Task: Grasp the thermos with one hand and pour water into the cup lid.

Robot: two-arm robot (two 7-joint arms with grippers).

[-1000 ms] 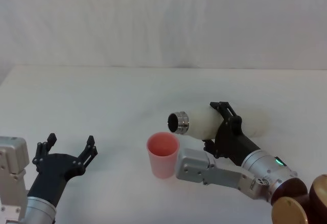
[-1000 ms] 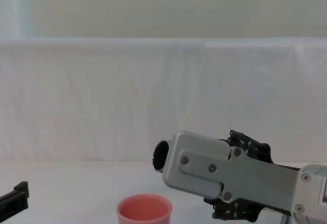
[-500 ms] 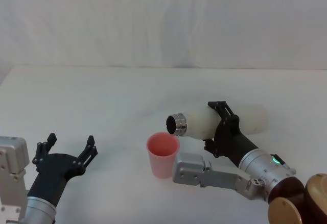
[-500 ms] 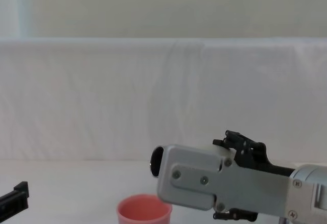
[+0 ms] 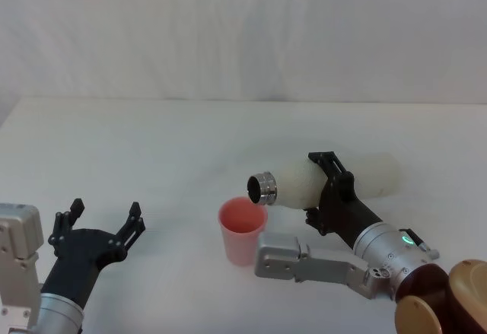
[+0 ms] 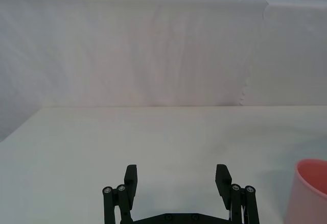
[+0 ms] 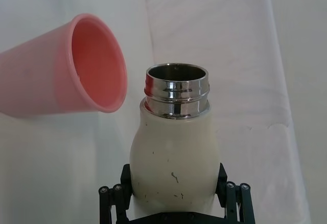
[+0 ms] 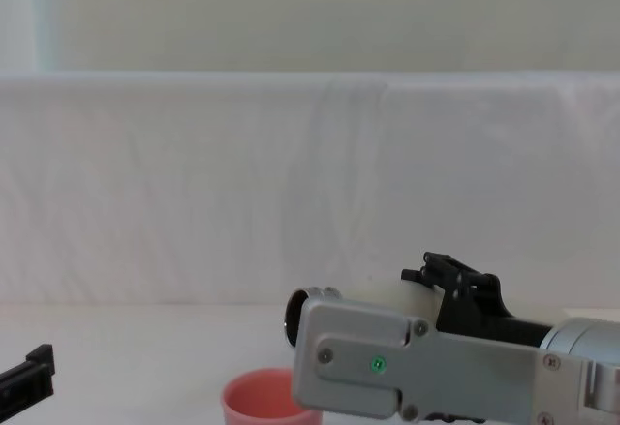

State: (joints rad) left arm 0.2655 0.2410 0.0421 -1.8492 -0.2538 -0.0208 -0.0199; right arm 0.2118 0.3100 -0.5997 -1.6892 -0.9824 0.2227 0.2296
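Here the cup lid [image 5: 243, 230] stands upright toward the surface's [image 5: 152, 144] near edge, about midway along it — a smooth salmon-pink plastic cup with a thin round rim; I cannot tell whether anything is in it. The thermos [image 5: 335, 180] lies tipped nearly level in the air, its shiny threaded steel neck just above the cup's rim, its cream-white body rounded and faintly scuffed. The right claw [image 5: 326, 189] is clenched around its body. The left claw [image 5: 103, 226] hovers spread wide by the near left corner — well apart from both.
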